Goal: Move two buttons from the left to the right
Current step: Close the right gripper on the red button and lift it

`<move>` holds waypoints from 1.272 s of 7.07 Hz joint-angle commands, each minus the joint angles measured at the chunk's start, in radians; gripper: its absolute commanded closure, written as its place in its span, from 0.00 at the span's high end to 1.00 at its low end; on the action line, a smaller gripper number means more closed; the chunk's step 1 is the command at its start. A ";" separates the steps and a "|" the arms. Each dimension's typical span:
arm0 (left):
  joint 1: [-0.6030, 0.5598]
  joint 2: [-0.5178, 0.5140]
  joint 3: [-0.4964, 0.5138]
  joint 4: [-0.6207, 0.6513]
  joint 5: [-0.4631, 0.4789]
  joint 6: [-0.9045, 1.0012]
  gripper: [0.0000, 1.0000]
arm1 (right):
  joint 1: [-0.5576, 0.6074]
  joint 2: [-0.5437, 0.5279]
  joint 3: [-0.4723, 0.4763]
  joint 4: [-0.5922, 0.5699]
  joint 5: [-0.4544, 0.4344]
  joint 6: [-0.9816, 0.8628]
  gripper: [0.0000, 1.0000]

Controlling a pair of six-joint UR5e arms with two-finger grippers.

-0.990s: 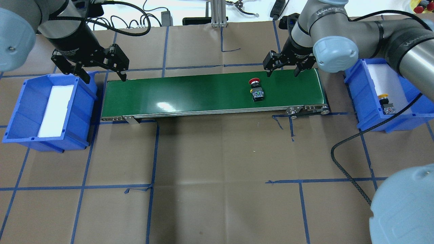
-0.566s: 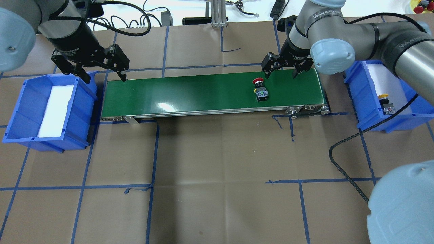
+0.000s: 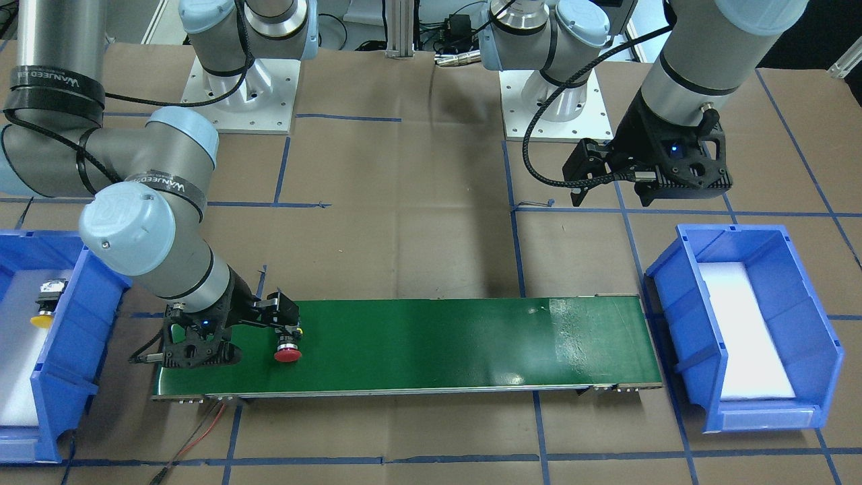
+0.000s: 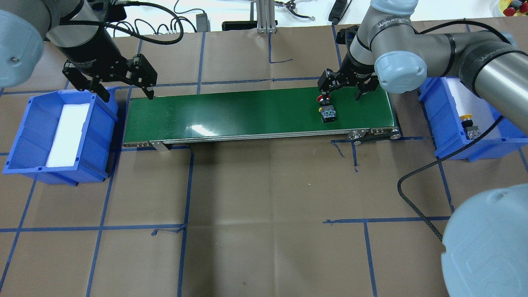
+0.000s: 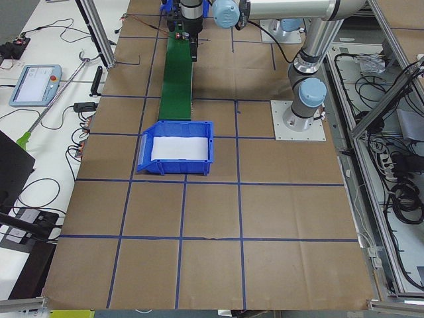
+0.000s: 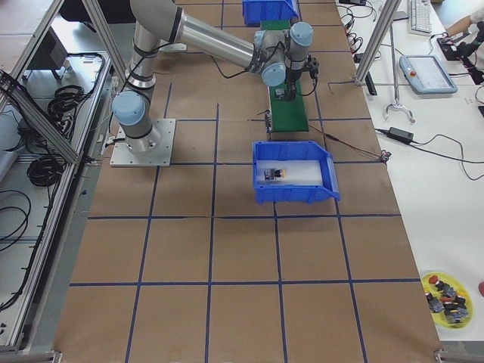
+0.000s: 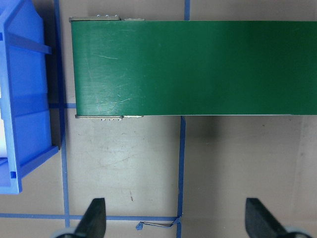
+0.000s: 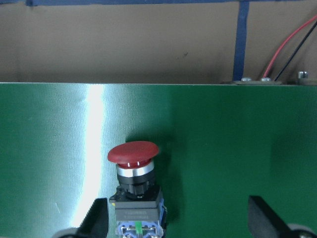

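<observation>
Table point(image 4: 264, 206): brown paper marked with a blue tape grid.
Conveyor belt point(image 4: 247, 111): a green strip ran between two blue bins.
Left bin point(image 4: 31, 128): showed a white pad.
Right bin point(image 4: 437, 119): held the yellow button point(image 4: 469, 126).
Left gripper point(image 4: 128, 97): hung spread wide over the table beside the belt's left end, holding nothing.
Right gripper point(image 4: 341, 97): fingers apart, low over the belt's right end.
Red button point(image 4: 326, 110): lay on its side on the belt, just inside one finger, ungripped.
Progress: judged about half done; the red one remained to be grasped and carried to the right bin.
</observation>
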 commanded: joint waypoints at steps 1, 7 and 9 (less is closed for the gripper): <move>0.000 0.000 0.000 0.000 0.000 0.000 0.99 | 0.000 -0.002 0.054 -0.043 -0.006 0.007 0.99; 0.000 0.000 0.002 0.000 0.000 -0.001 0.99 | -0.002 0.011 0.077 -0.078 -0.159 0.001 0.08; 0.000 0.000 0.002 0.000 0.000 -0.001 0.99 | -0.008 -0.003 0.065 -0.068 -0.234 -0.009 0.03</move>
